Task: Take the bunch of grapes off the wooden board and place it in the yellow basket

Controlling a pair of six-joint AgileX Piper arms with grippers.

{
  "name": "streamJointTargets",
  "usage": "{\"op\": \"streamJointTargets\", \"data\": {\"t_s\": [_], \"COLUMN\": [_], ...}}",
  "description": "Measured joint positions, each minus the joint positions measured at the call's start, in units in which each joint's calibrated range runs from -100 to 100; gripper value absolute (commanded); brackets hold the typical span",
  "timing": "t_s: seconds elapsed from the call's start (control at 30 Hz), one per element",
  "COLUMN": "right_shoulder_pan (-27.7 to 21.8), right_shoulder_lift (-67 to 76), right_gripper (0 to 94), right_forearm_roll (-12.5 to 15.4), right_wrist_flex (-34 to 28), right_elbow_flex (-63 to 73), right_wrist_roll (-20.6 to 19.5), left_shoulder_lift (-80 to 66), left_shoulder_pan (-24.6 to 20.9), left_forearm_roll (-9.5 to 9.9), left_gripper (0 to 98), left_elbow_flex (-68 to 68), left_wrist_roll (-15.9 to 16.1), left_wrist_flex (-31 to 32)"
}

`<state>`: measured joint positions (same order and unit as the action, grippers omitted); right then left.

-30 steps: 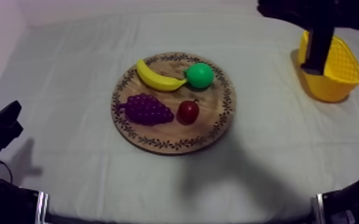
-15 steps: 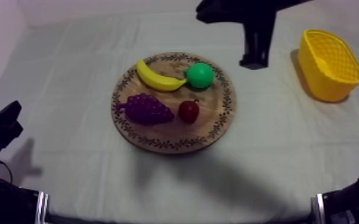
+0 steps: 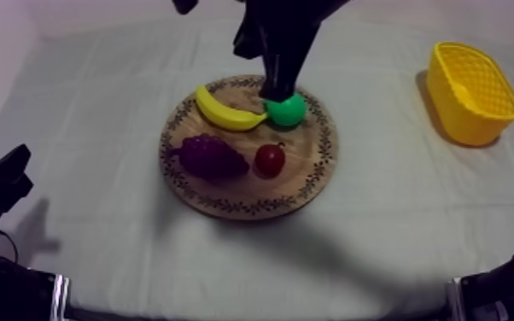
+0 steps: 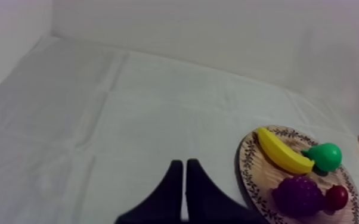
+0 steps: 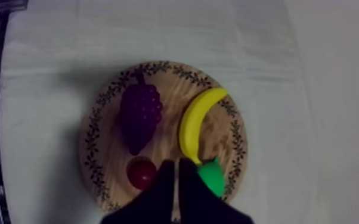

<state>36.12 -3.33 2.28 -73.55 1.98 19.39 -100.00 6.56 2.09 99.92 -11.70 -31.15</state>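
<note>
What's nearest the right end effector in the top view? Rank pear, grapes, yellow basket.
1. The pear, just beside the right end effector, far side of the wooden board.
2. The bunch of grapes, board's left side.
3. The yellow basket, far off right.

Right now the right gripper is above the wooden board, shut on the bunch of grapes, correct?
No. The right gripper is above the wooden board but shut on nothing: the right wrist view shows its fingers together and the bunch of grapes lying free on the board.
</note>
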Motion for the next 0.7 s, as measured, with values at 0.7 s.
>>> {"op": "streamJointTargets", "data": {"t_s": [0.7], "right_shoulder_pan": [-1.8], "right_shoulder_lift": [-10.0], "right_gripper": [17.7], "right_forearm_roll": [5.2], "right_wrist_flex": [-10.5], "right_elbow_flex": [7.5], "right_wrist_roll": [2.2], "left_shoulder_lift": [0.0], "left_shoulder_pan": [0.0], "left_forearm_roll": [0.00], "left_gripper": [0.1], "left_elbow_flex": [0.0], "left_wrist_roll": [0.0], "left_wrist_flex": [0.0]}}
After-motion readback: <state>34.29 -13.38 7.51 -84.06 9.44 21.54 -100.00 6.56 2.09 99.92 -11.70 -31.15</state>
